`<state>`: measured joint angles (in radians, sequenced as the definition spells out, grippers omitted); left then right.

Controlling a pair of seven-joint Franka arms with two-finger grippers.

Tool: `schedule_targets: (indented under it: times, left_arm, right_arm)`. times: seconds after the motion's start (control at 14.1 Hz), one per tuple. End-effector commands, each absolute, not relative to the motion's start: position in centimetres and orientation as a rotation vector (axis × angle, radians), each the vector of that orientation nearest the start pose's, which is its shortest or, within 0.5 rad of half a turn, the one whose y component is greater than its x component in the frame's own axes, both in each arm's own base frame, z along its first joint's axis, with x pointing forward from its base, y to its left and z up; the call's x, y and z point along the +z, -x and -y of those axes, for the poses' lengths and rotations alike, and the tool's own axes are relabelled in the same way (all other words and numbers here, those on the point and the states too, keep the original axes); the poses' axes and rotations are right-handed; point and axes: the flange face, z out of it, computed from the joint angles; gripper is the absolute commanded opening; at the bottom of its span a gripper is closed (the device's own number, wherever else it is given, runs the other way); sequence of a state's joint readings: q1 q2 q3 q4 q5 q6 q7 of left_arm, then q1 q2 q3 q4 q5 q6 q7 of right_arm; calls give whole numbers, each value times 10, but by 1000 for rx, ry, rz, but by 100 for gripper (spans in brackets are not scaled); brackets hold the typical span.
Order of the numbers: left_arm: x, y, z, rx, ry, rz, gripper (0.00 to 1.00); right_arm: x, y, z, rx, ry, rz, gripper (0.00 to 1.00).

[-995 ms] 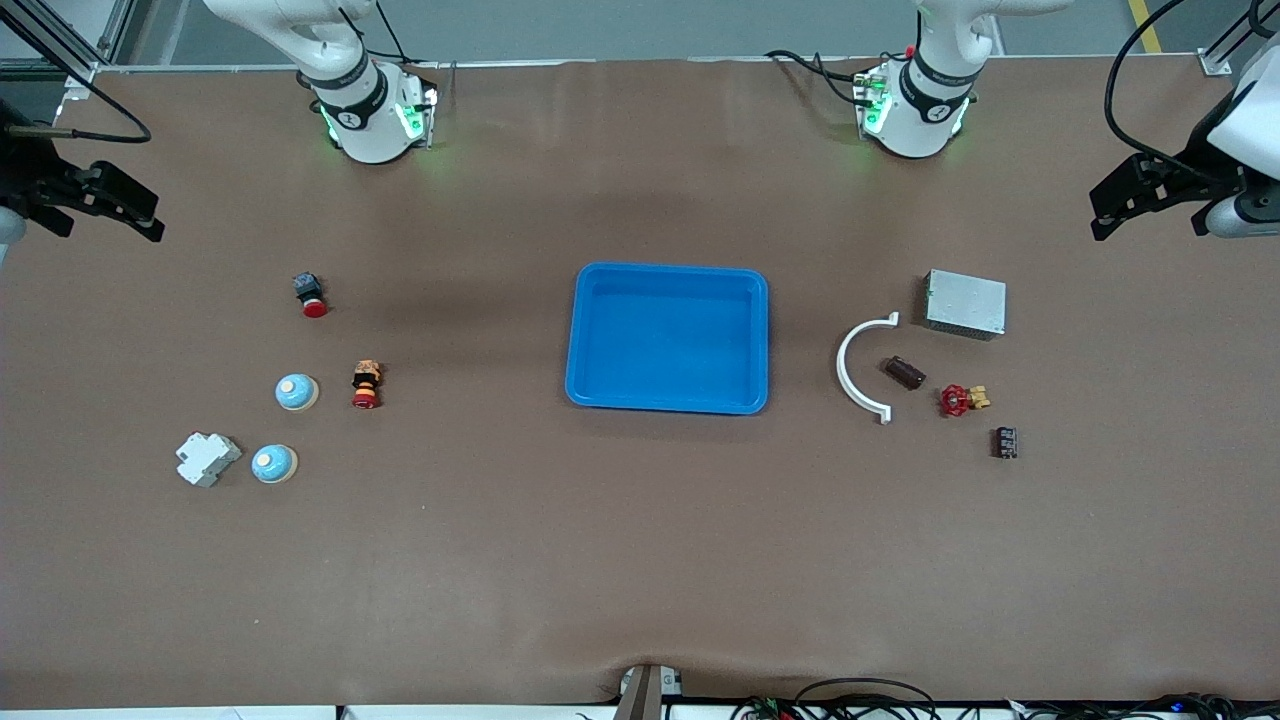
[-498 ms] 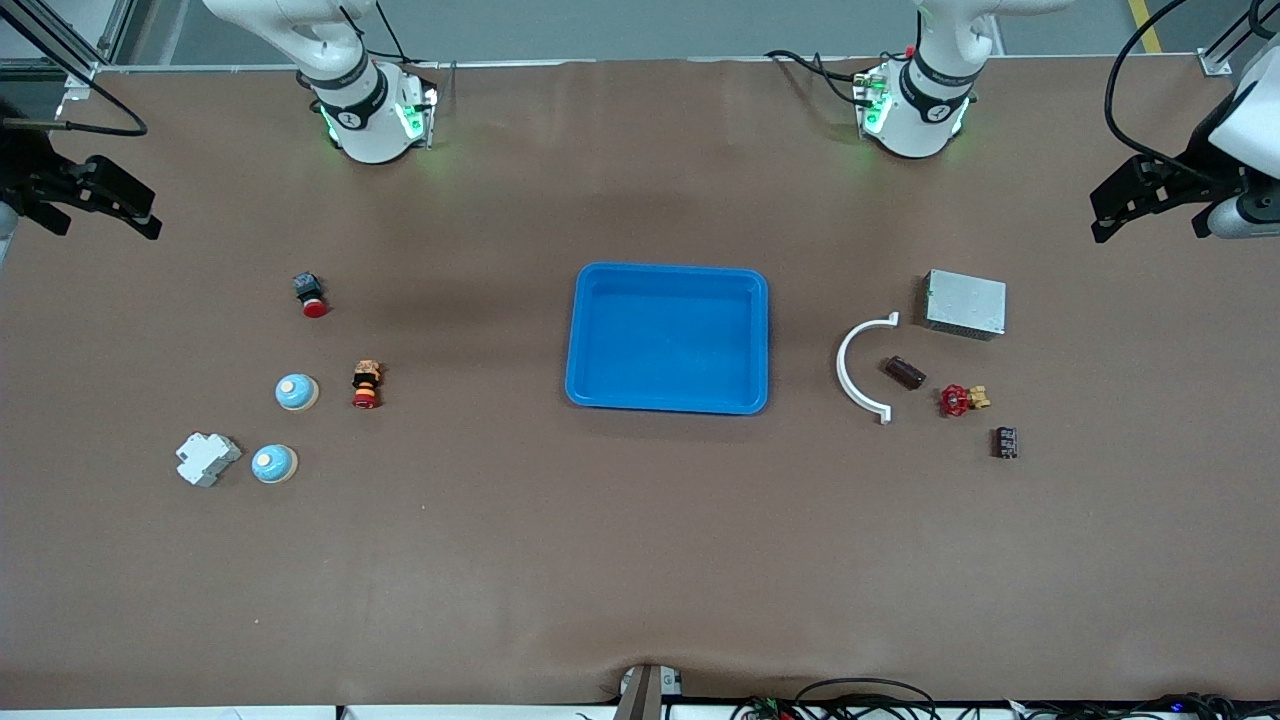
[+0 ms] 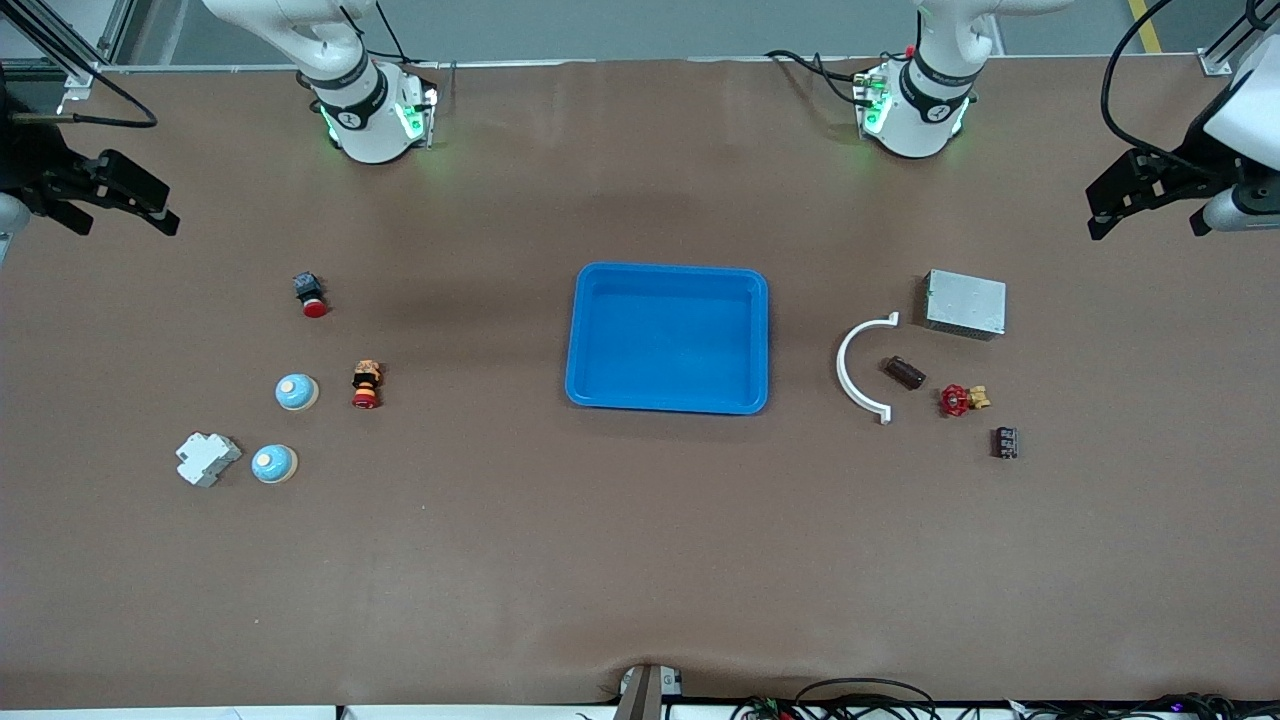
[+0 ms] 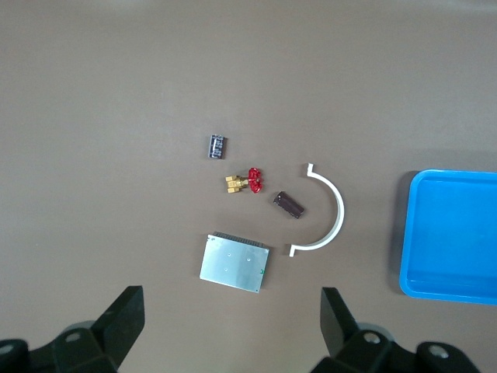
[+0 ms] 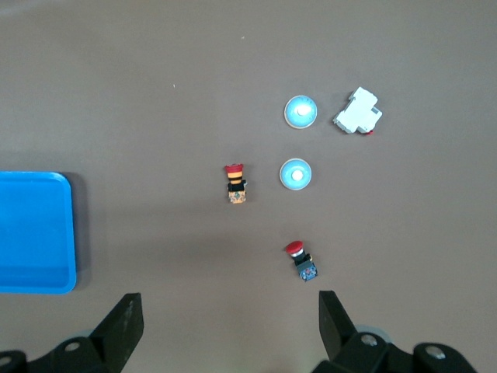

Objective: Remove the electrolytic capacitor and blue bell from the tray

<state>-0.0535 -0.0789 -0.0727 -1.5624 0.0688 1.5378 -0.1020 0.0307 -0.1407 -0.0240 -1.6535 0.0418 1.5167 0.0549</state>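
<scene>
The capacitor (image 3: 904, 373) (image 4: 289, 205) is a short dark brown cylinder lying inside the curve of a white arc, toward the left arm's end of the table. Two blue dome bells sit toward the right arm's end, one (image 3: 297, 392) (image 5: 295, 174) farther from the front camera than the other (image 3: 273, 464) (image 5: 300, 112). A blue tray (image 3: 667, 338) lies in the middle of the table with nothing in it. My left gripper (image 3: 1145, 222) (image 4: 231, 311) hangs open high above its table end. My right gripper (image 3: 120, 220) (image 5: 230, 311) hangs open above the right arm's end.
By the capacitor lie a white arc (image 3: 860, 368), a metal box (image 3: 965, 303), a red valve (image 3: 960, 400) and a black block (image 3: 1005, 442). Near the bells are a red push button (image 3: 311, 295), an orange and red button (image 3: 366, 385) and a white breaker (image 3: 207, 459).
My right gripper has drifted slightly toward the table's middle. My left gripper has shifted a little. Nothing on the table has moved.
</scene>
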Motion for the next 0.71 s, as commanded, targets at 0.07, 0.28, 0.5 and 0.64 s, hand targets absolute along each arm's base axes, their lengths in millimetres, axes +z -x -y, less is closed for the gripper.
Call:
schedule_targets:
  times: [0.07, 0.28, 0.5, 0.64]
  left_arm:
    - [673, -523, 69, -91, 3113, -64, 100]
    - [675, -525, 69, -93, 3168, -35, 100]
    - [672, -528, 68, -85, 3156, -33, 100]
    - [670, -529, 67, -78, 3155, -38, 100]
  right_arm:
    - [678, -490, -10, 18, 3072, -72, 100]
    - [679, -489, -10, 28, 3072, -71, 100]
    - [679, -489, -10, 25, 3072, -71, 100]
    - [678, -489, -10, 25, 3072, -71, 100]
